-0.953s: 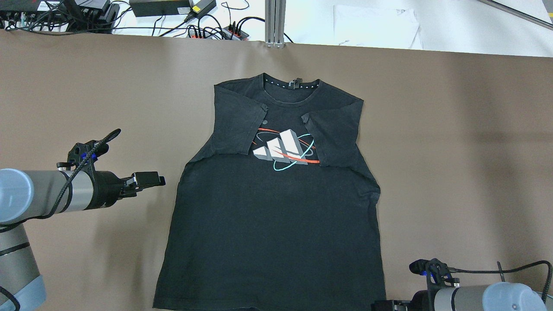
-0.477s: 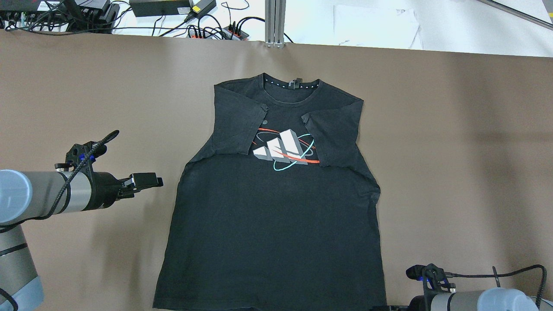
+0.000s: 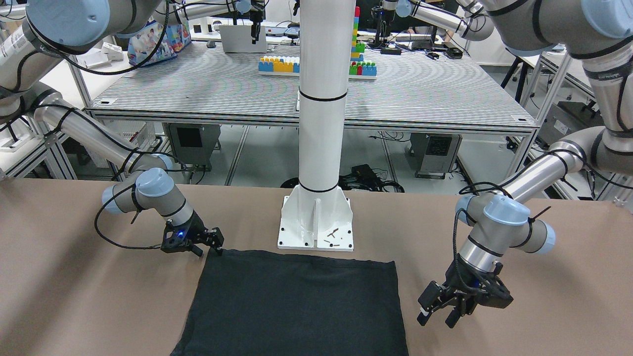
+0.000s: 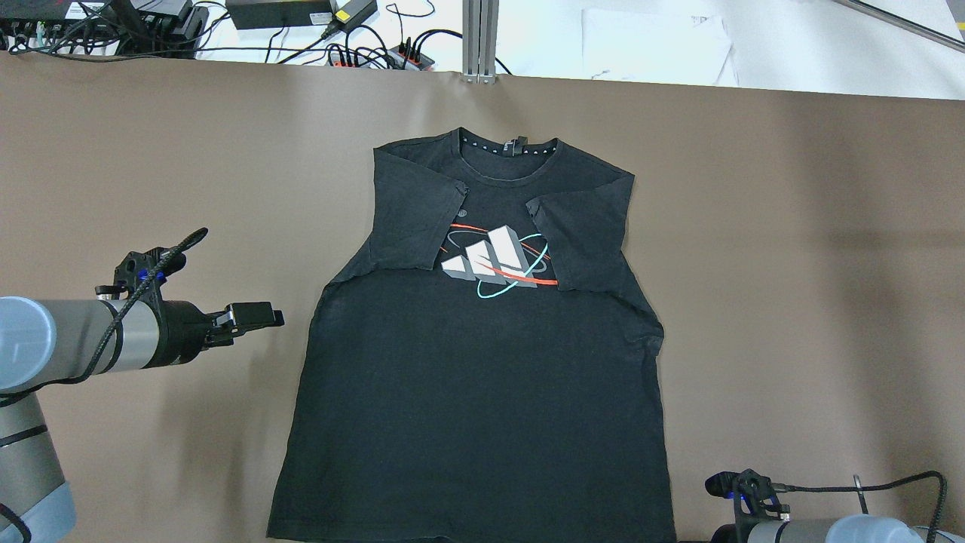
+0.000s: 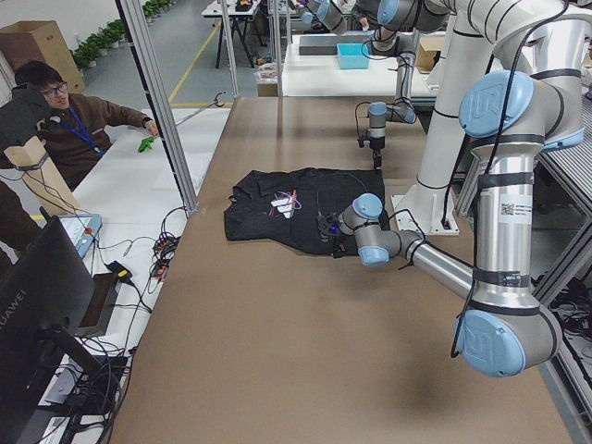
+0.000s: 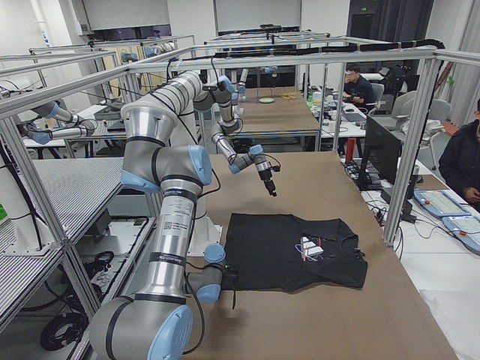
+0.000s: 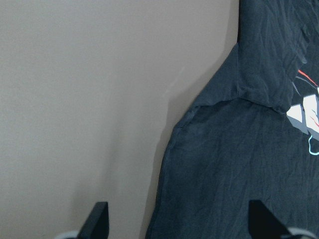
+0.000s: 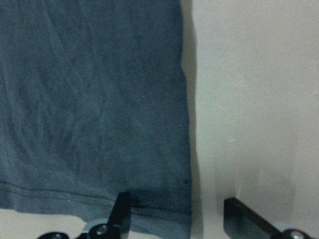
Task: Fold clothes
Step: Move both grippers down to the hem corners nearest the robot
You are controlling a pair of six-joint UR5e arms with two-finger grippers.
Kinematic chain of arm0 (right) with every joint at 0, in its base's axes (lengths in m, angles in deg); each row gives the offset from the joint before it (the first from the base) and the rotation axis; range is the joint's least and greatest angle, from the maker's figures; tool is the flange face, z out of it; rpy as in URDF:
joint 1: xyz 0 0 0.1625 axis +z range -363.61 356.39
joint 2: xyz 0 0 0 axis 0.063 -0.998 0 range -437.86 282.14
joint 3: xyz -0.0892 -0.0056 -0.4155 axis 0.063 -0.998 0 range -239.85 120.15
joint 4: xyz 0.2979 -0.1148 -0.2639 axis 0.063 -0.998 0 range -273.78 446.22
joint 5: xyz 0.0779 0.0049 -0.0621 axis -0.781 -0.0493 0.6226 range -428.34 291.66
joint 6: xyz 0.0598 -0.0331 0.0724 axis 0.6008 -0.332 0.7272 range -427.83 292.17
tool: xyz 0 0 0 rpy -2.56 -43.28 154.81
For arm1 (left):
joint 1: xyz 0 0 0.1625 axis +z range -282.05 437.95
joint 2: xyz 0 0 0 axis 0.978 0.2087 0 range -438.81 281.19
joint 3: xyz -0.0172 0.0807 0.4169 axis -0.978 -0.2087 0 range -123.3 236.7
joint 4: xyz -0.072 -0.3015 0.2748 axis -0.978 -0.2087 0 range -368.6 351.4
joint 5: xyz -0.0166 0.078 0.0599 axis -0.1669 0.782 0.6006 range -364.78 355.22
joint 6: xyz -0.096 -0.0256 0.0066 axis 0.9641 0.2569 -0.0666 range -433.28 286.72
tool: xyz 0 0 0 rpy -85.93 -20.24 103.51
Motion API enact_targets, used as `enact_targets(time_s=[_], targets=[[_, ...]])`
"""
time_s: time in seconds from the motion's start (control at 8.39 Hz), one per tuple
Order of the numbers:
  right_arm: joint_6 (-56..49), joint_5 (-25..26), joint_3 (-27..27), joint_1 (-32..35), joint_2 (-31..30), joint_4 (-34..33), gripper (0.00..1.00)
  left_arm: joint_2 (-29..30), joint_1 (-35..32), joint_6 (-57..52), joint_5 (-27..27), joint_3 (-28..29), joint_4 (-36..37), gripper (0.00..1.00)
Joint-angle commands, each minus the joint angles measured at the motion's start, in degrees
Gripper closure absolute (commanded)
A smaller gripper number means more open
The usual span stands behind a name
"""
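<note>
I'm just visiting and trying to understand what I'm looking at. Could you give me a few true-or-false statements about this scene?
1. The black shirt lies flat on the table with its printed logo facing up. True.
2. Both sleeves are spread out to the sides. False: both are folded inward over the chest.
3. The left tool is gripping the shirt. False: it is open, holds nothing and hangs at the shirt's side edge.
4. The right tool is open at a bottom corner of the shirt. True.
</note>
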Motion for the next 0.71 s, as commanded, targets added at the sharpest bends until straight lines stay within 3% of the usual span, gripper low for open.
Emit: enact_targets(time_s=[0.0, 0.12, 0.24, 0.6], targets=[[0.2, 0.2, 0.1, -0.3, 0.0, 0.1, 0.72, 0.0, 0.0, -0.1, 0.0, 0.0, 0.0, 0.0], [0.2, 0.2, 0.5, -0.2, 0.0, 0.1, 0.9, 0.0, 0.0, -0.1, 0.0, 0.0, 0.0, 0.0], [0.2, 0.2, 0.6, -0.2, 0.0, 0.1, 1.0, 0.0, 0.0, -0.1, 0.0, 0.0, 0.0, 0.0], [1.3, 0.8, 1.1, -0.2, 0.2, 0.2, 1.0, 0.1, -0.1, -0.1, -0.2, -0.1, 0.0, 0.0]])
